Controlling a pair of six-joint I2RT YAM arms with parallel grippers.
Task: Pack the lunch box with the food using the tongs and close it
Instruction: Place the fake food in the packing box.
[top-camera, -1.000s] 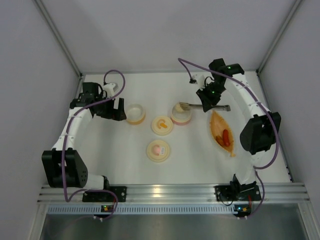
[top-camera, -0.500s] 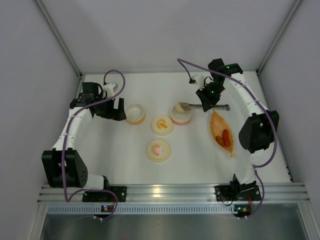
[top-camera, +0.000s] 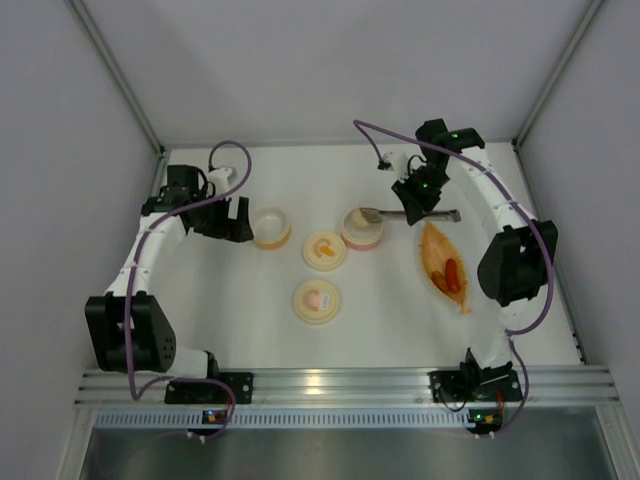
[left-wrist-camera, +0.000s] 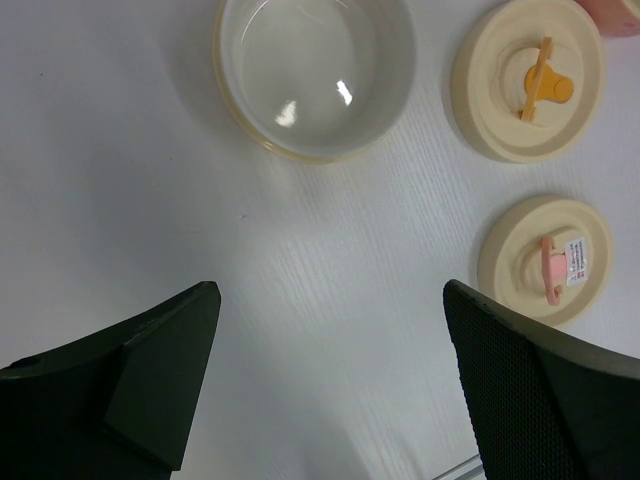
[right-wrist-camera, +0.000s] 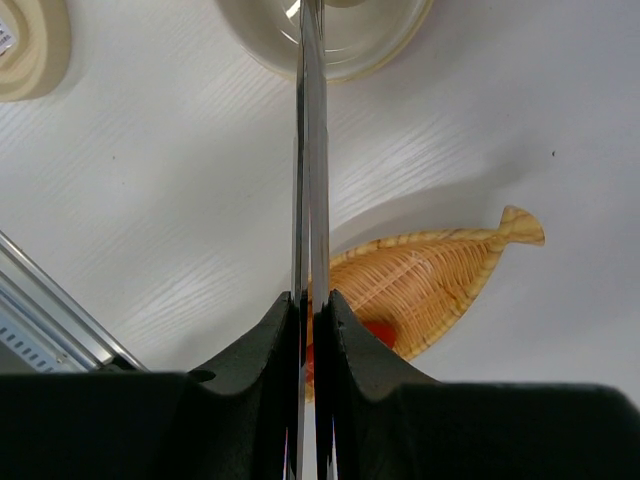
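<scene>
— Where are the tongs (top-camera: 404, 213)?
— The right gripper (right-wrist-camera: 310, 302) pinches them tight. Their tip is at the white ball (top-camera: 355, 216), over the pink bowl (top-camera: 366, 239).
— And the sausage (top-camera: 452, 273)?
— In the tray (top-camera: 432, 246).
— The left gripper (left-wrist-camera: 326, 305)?
— Spread wide, near the yellow bowl (left-wrist-camera: 318, 78).

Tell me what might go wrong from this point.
1. The cream ball sits at the tips of the tongs, near the rim of the pink container. Released there, it may bounce out onto the table.
2. The right gripper pinches the tongs far from their tips, so they could twist or slip in the grip.
3. The red sausage in the wicker tray is rounded and may roll off the slim tong arms.
</scene>
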